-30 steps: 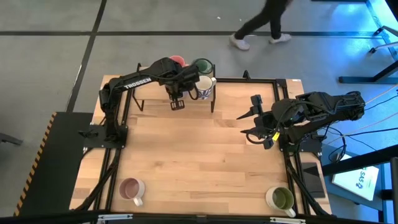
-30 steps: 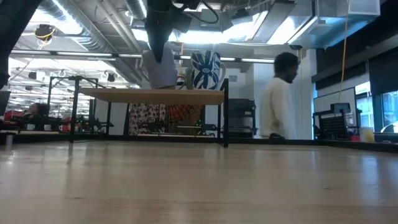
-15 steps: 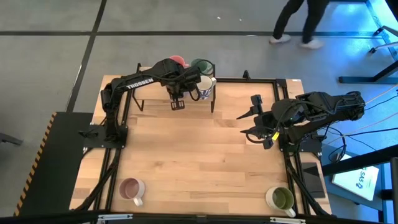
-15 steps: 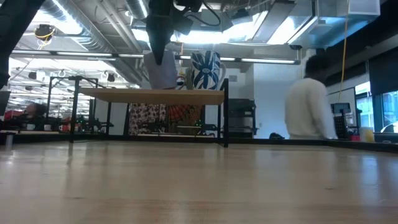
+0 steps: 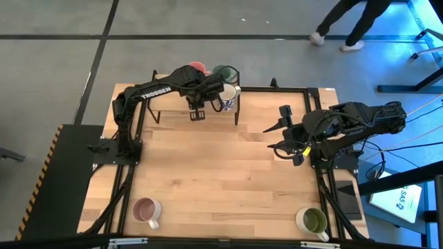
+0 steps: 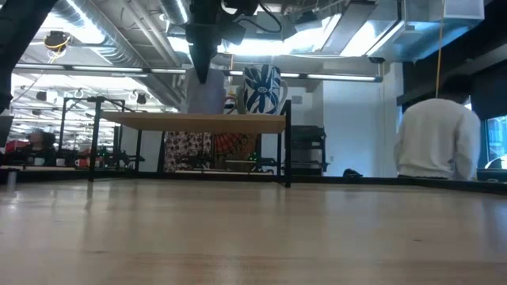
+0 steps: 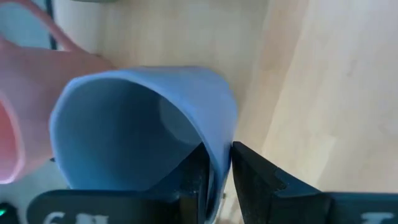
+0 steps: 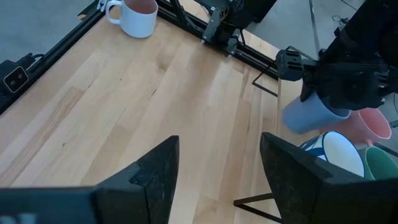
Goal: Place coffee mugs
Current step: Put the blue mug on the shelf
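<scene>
So we've got four mugs up on the rack (image 5: 239, 105), left tool (image 7: 214, 177) letting go of the lavender mug (image 7: 149, 124) rim there, right tool (image 8: 214, 168) spread idle over the worktop (image 5: 221, 173), beige-pink mug (image 5: 145, 209) and olive-lined mug (image 5: 313, 221) left.
</scene>
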Robot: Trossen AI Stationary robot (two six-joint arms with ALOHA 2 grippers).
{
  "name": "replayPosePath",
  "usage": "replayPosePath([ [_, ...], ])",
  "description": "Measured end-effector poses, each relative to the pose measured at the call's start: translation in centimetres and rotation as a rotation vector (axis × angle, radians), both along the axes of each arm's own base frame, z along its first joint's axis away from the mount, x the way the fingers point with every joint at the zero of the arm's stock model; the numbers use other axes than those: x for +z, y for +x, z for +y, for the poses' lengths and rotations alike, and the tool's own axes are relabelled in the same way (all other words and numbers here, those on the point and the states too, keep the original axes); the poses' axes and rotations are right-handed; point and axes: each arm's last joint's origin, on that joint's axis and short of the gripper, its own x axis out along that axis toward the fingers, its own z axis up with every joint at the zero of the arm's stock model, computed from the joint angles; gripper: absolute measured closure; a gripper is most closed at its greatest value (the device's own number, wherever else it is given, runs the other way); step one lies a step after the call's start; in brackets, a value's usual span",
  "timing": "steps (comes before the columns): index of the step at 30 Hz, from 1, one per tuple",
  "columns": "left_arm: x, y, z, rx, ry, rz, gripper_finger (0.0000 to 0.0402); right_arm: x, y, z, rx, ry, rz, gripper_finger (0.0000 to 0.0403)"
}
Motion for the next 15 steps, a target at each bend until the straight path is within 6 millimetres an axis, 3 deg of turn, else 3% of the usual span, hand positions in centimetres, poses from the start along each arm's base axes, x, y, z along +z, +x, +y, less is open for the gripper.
replayPosePath([
  [15,0.14,0.64,0.26,0.008,0.045,-0.064,0.0337,0.00,0.01,0.00,0.000,0.000,0.000,0.0194],
])
